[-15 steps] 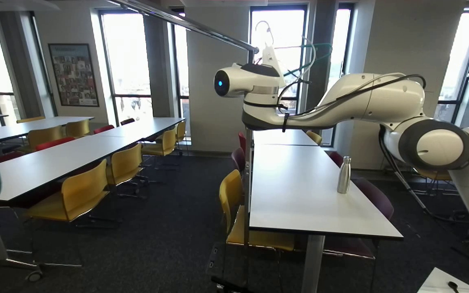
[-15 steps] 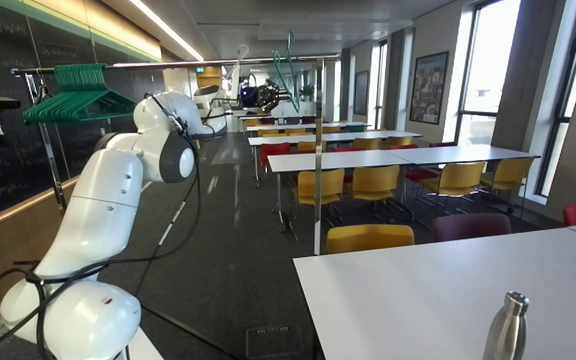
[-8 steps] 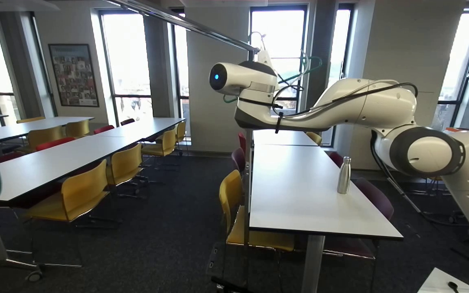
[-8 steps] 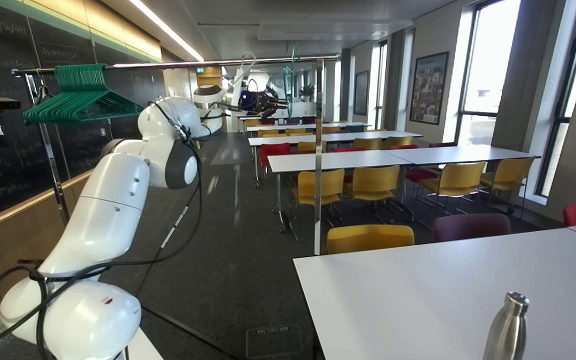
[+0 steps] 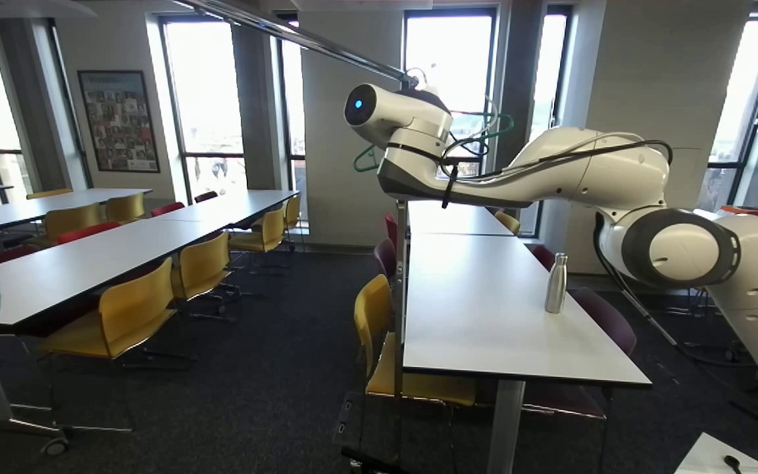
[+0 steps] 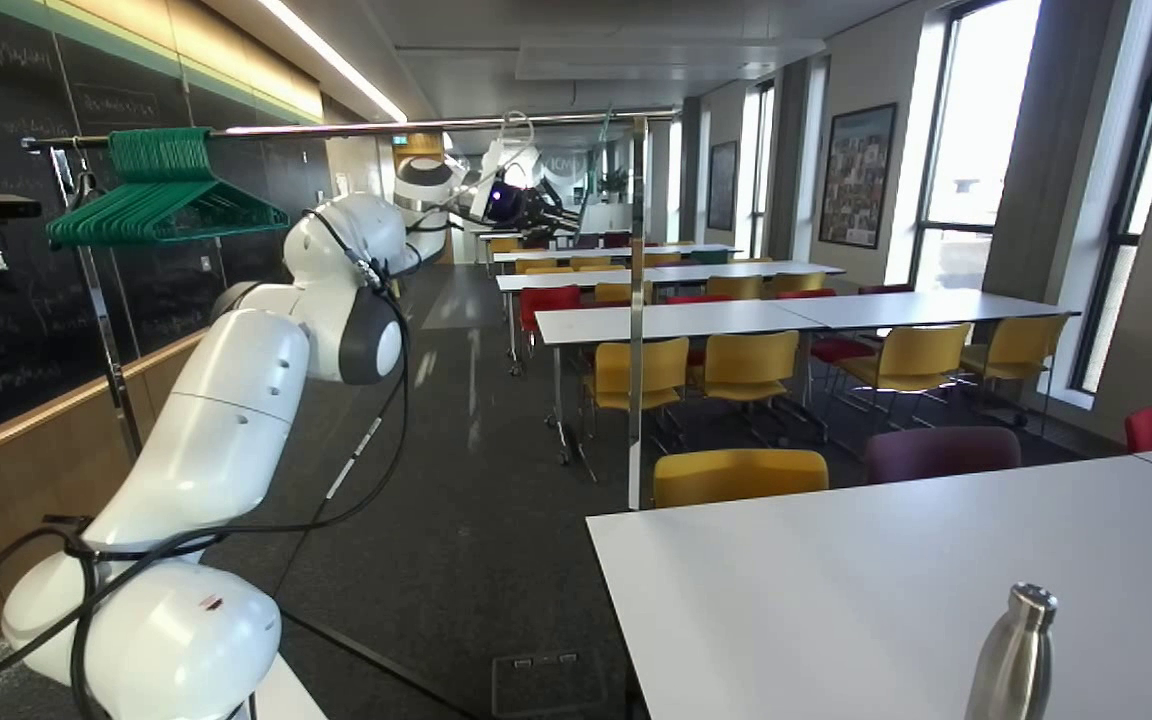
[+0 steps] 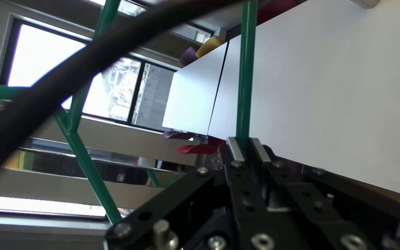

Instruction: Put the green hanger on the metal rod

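Note:
My gripper (image 7: 245, 149) is shut on one bar of the green hanger (image 7: 246, 76), which is thin and triangular. In an exterior view the gripper (image 6: 574, 218) holds the hanger (image 6: 596, 165) nearly edge-on, its top at about the height of the metal rod (image 6: 416, 126). Whether the hook touches the rod cannot be told. In an exterior view, the arm's wrist hides the gripper and the hanger's middle; one green corner (image 5: 364, 160) shows beside the wrist. The shiny metal rod (image 5: 326, 47) runs overhead and ends near the wrist.
Several green hangers (image 6: 161, 200) hang at the rod's far-left end. An upright metal post (image 6: 637, 320) stands below the rod near the gripper. A white table (image 5: 491, 309) with a steel bottle (image 5: 556, 283) stands below. A dark cable (image 7: 82, 73) crosses the wrist view.
The gripper has tilted and the held hanger has come down from well above the rod to about rod height. A hanger corner now shows beside the wrist. The hanger stays gripped.

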